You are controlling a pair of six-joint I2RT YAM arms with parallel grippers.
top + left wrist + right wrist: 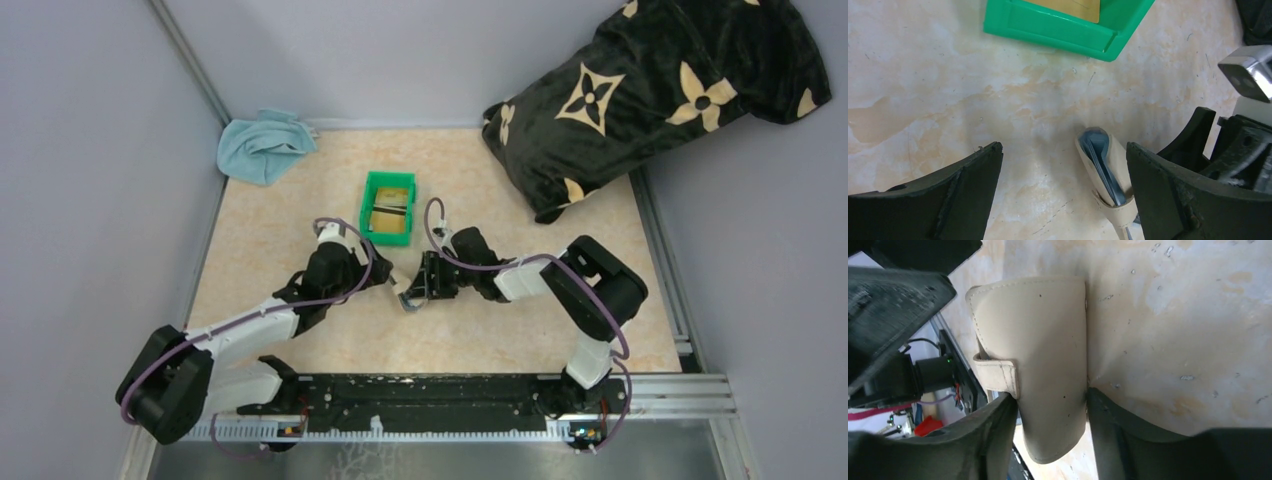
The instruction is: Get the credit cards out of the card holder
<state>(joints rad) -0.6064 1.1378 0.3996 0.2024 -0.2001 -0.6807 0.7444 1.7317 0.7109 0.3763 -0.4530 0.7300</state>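
1. Top view: the small tan and blue-grey folding card holder (410,300) sits on the beige marbled tabletop (270,230), between the left gripper (390,280) and the right gripper (424,288). Just beyond is the green plastic bin (371,196), with what looks like 1 gold-tan card (386,222) and 1 black card (398,210) inside.
2. Left wrist: the left gripper (1063,192) has its jaws spread wide. The card holder (1104,172) stands on edge just beside 1 finger (1168,200), blue-grey layers showing.
3. Right wrist: the right gripper (1050,407) has its 2 fingers part open, one at each side edge of the card holder (1048,350).
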